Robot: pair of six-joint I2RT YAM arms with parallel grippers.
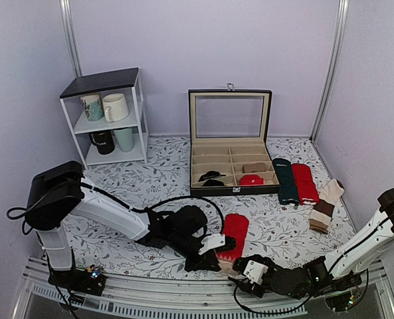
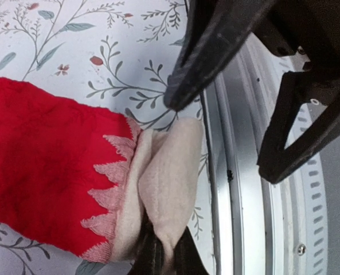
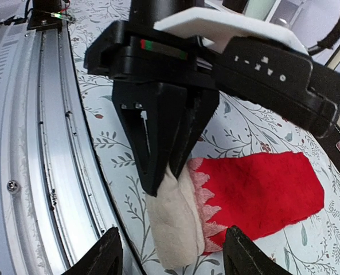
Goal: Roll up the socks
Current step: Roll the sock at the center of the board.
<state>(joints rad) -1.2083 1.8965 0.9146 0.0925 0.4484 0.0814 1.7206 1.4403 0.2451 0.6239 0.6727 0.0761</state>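
**A:** From above, where are the socks?

**B:** The socks [image 1: 236,231] lie flat on the flowered worktop [image 1: 137,179], close to its front edge. Their red length points toward the back and the beige end [image 1: 227,267] toward the front. The left tool [image 1: 213,260] reaches in from the left and sits on that beige end. The right tool [image 1: 240,280] is low and just beside it, on the front side.

**A:** What else is there?

**B:** An open box [image 1: 231,191] with a glass lid stands behind the socks. It has a red piece [image 1: 251,179] and dark pieces [image 1: 212,178] in its compartments. To its right a dark green sock [image 1: 286,181] and a plain red sock [image 1: 305,183] lie side by side. A brown and beige pair [image 1: 325,207] is further right. A white shelf [image 1: 100,81] with mugs [image 1: 115,106] stands at the back left.

**A:** And the left wrist camera?

**B:** Its own fingers, at the bottom edge, are pinched narrow on the beige end, which bunches into a fold between them. The red part spreads flat to the left. The right tool's two dark fingers show at the upper right, standing apart over the metal rail [image 2: 238,189].

**A:** The right wrist camera?

**B:** Its own fingers stand wide, one at each bottom corner, gripping nothing. The left tool comes down from above and clamps the beige end, which sits between the right fingers.
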